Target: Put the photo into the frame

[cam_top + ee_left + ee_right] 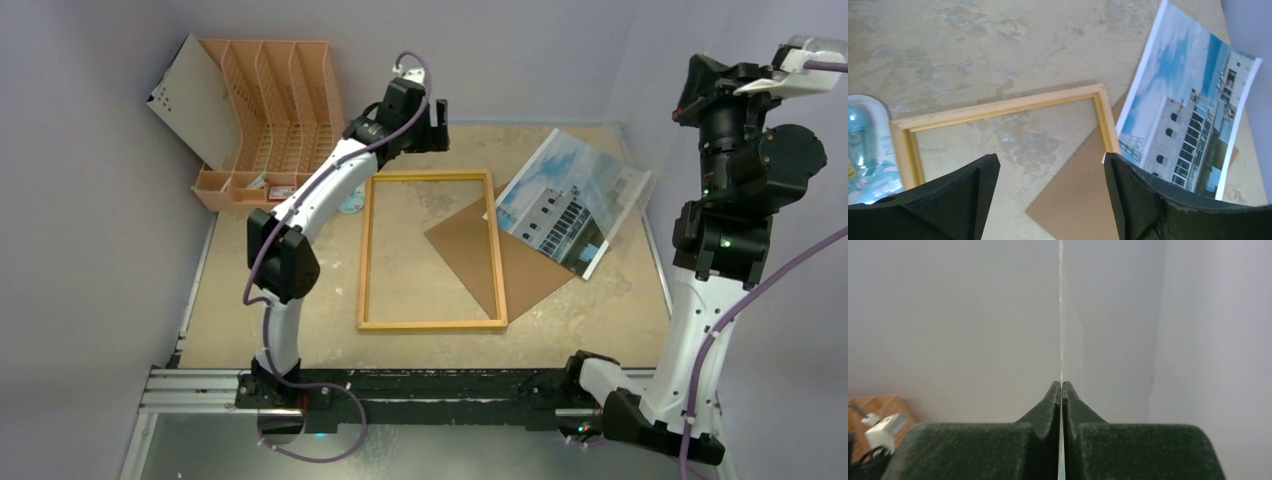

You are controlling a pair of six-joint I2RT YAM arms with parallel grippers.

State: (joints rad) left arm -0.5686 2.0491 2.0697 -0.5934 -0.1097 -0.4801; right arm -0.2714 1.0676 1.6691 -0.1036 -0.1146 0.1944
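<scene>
The frame (432,323) lies flat mid-table, with a yellow-wood rim; its far end shows in the left wrist view (998,106). The photo (565,195) of a white building under blue sky is face up and tilted right of the frame, its low corner on the brown backing board (520,270); it also shows in the left wrist view (1188,110). My left gripper (437,125) (1052,162) hovers open and empty above the frame's far end. My right gripper (688,105) (1062,385) is raised at the right wall, shut and empty.
An orange slotted rack (280,100) and a white perforated board (190,100) stand at the back left. A small blue-white packet (863,145) lies just left of the frame. Grey walls close in at the back and right. The backing board (1083,200) lies partly under the frame.
</scene>
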